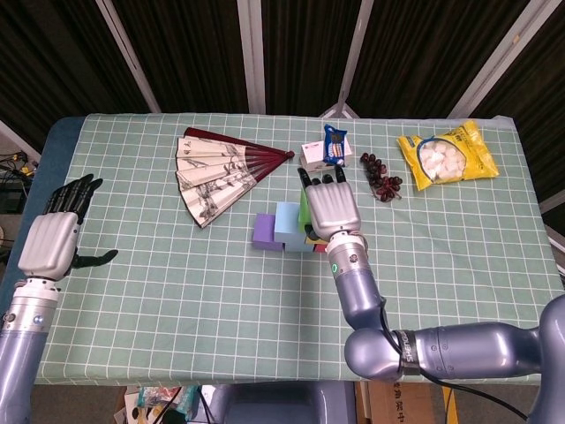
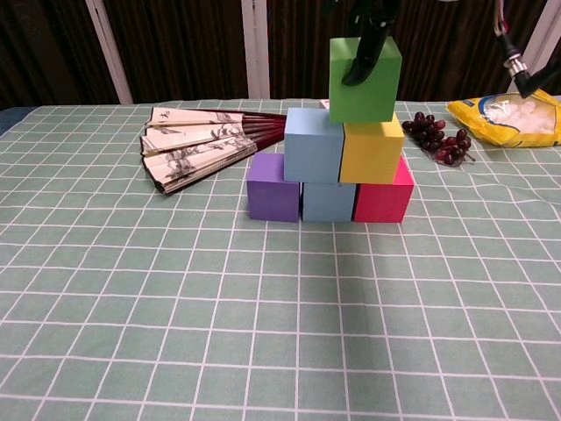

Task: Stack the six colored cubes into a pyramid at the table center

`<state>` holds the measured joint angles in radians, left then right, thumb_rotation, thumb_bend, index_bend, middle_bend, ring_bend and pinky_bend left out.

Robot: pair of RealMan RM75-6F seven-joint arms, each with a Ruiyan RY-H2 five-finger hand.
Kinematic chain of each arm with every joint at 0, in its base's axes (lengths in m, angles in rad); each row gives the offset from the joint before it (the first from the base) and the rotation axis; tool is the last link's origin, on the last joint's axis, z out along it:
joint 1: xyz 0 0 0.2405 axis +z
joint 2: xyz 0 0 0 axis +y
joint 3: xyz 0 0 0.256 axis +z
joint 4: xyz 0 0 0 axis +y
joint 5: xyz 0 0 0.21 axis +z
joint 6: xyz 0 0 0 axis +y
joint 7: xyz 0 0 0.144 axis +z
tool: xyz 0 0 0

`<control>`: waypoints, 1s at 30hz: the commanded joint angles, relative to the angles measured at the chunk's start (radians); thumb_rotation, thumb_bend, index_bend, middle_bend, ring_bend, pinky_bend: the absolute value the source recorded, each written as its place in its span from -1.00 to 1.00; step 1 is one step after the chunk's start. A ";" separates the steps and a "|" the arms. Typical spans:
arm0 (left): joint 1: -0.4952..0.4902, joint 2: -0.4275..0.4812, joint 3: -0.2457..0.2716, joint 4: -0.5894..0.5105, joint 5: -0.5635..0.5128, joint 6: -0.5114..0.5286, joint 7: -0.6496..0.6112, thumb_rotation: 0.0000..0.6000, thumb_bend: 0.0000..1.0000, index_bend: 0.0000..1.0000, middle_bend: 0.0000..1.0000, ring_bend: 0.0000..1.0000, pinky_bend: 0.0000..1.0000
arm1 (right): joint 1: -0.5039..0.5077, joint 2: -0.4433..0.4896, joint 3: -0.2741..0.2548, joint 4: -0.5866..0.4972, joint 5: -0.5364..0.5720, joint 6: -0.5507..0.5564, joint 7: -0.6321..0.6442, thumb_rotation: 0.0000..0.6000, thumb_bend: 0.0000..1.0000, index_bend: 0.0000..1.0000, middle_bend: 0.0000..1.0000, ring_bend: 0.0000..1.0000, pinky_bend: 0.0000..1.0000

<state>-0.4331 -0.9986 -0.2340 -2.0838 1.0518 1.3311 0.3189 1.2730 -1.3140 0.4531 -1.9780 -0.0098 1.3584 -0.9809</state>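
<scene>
In the chest view a purple cube (image 2: 273,187), a blue cube (image 2: 328,202) and a red cube (image 2: 386,200) form a row. On them sit a light blue cube (image 2: 314,145) and a yellow cube (image 2: 372,151). A green cube (image 2: 365,79) is at the top, its underside level with their upper faces. My right hand (image 1: 331,205) grips it from above, with a dark finger (image 2: 361,61) down its front face. In the head view that hand hides most of the stack; the purple cube (image 1: 264,231) and the light blue cube (image 1: 287,216) show. My left hand (image 1: 53,238) hovers open at the table's left edge.
A folding fan (image 1: 216,172) lies spread behind and left of the stack. A bunch of dark grapes (image 1: 381,177) and a yellow snack bag (image 1: 446,155) lie at the back right. A small blue packet (image 1: 328,150) sits behind the stack.
</scene>
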 commanded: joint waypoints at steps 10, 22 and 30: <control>-0.005 -0.003 0.000 0.007 -0.010 -0.007 -0.001 1.00 -0.94 -1.00 -1.00 -1.00 -1.00 | 0.015 -0.024 0.014 0.041 0.042 0.003 0.006 1.00 -0.19 -1.00 -0.19 -0.58 -1.00; -0.010 -0.008 0.002 0.017 -0.020 -0.014 0.001 1.00 -0.94 -1.00 -1.00 -1.00 -1.00 | 0.012 -0.038 0.014 0.066 0.041 -0.024 0.022 1.00 -0.18 -1.00 -0.19 -0.58 -1.00; -0.012 -0.010 0.002 0.020 -0.024 -0.015 0.001 1.00 -0.94 -1.00 -1.00 -1.00 -1.00 | 0.010 -0.040 0.013 0.073 0.032 -0.039 0.033 1.00 -0.19 -1.00 -0.19 -0.58 -1.00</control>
<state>-0.4450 -1.0084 -0.2317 -2.0635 1.0282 1.3160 0.3199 1.2835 -1.3546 0.4658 -1.9047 0.0218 1.3192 -0.9478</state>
